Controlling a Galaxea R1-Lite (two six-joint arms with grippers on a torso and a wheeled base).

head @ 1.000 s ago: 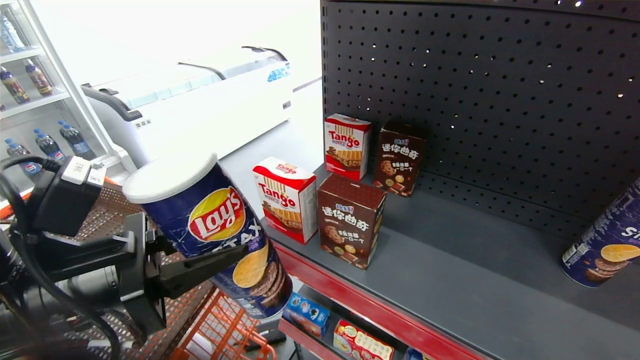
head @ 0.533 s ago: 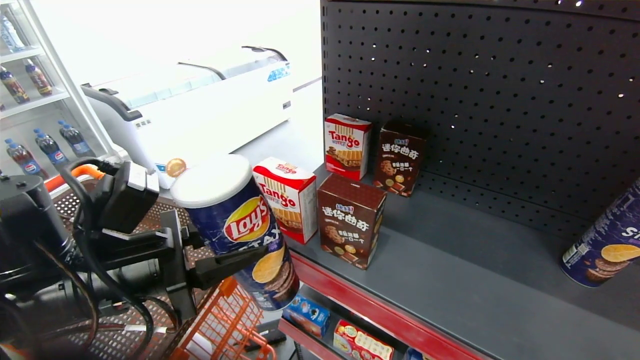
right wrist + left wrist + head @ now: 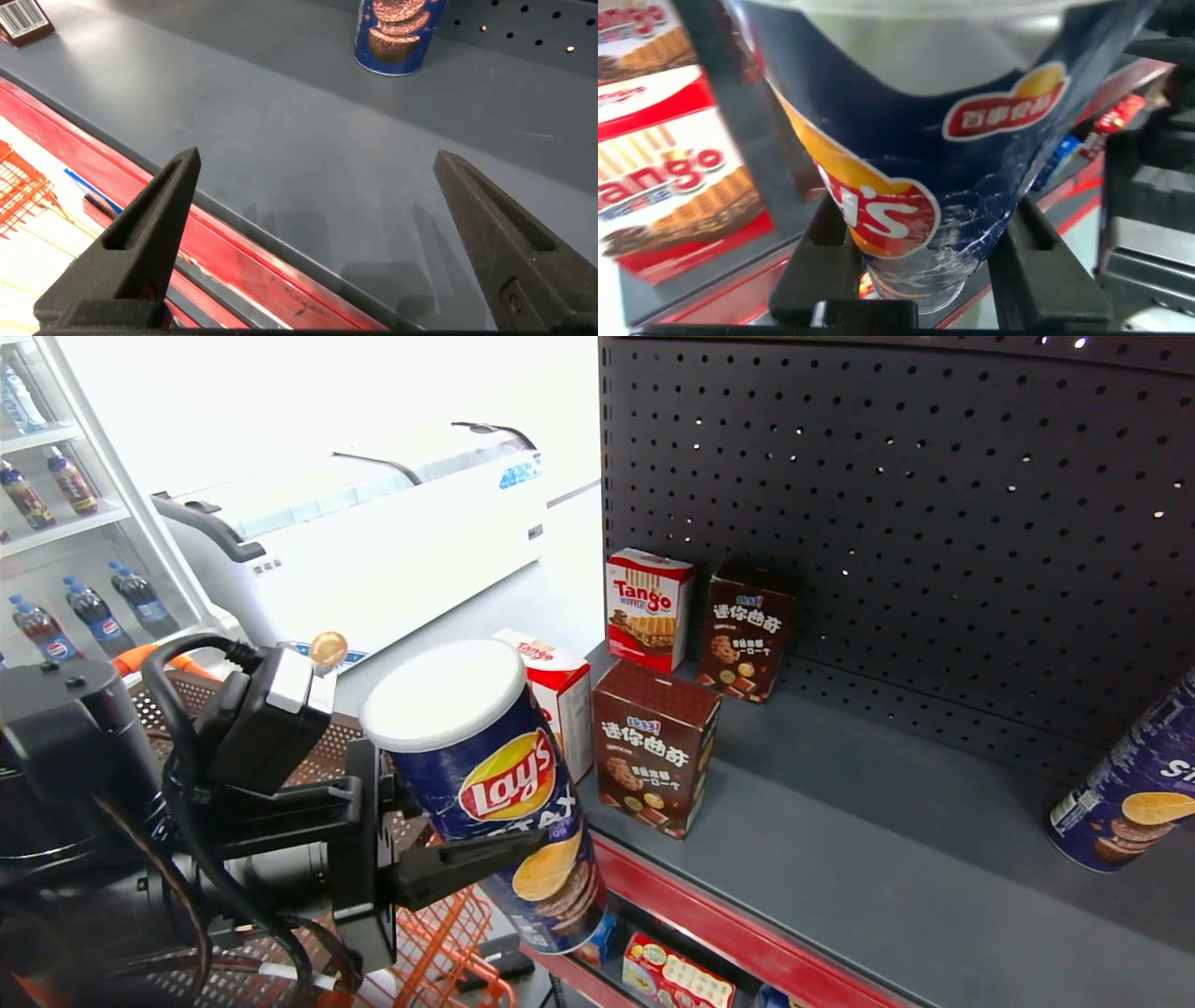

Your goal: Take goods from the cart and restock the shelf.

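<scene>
Your left gripper (image 3: 509, 835) is gripping one blue can (image 3: 485, 775), lower left; right gripper (image 3: 318, 157) jaws are gaping; four boxes (image 3: 653, 747) are standing on the shelf (image 3: 840, 859).

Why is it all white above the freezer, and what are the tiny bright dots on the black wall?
Head view: bright light washes out the space above the freezer, and light shines through some holes in the pegboard. Right wrist view: the open right gripper throws soft shadows on the shelf.

Hard white glare floods the area above the chest freezer (image 3: 373, 551); pinpoints of light shine through the dark pegboard (image 3: 934, 523); the grey shelf (image 3: 840, 859) is evenly lit, with soft shadows beside the boxes (image 3: 653, 747)
</scene>
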